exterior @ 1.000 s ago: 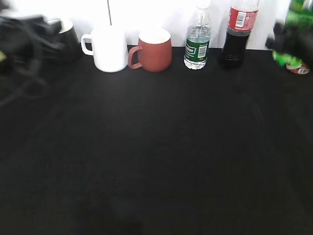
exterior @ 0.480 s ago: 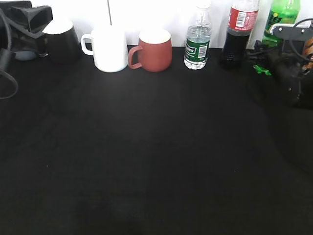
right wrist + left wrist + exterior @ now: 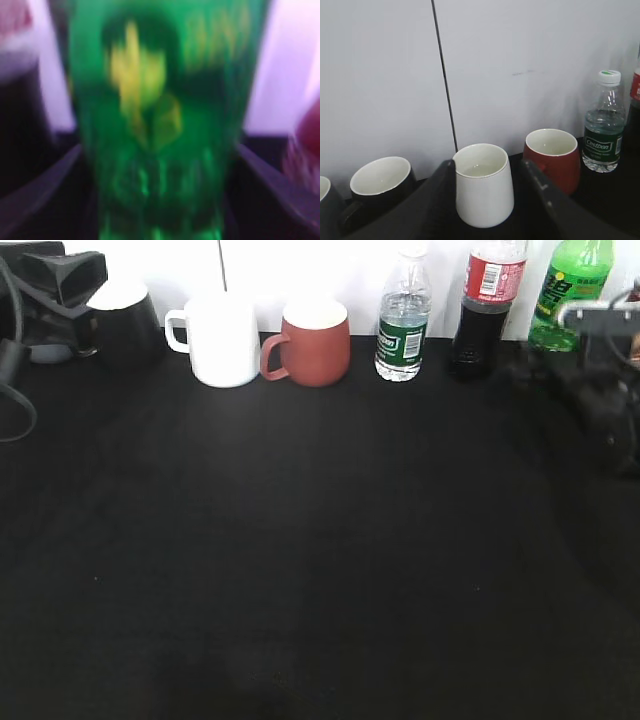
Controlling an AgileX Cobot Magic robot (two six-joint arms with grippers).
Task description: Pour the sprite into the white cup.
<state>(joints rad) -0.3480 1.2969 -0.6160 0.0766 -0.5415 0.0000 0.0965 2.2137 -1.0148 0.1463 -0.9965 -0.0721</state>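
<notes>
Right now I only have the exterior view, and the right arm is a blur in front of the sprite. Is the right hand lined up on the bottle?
Observer: Yes. In the right wrist view the sprite fills the gap between the right hand's spread fingers. The view is too blurred to tell if they touch it.
Operator: Is anything in the white cup?
Observer: The left wrist view looks into the white cup. The inside is pale, and I see no coloured drink.
Operator: And the left hand?
Observer: The left hand is open, and its fingers frame that cup in its own view.
</notes>
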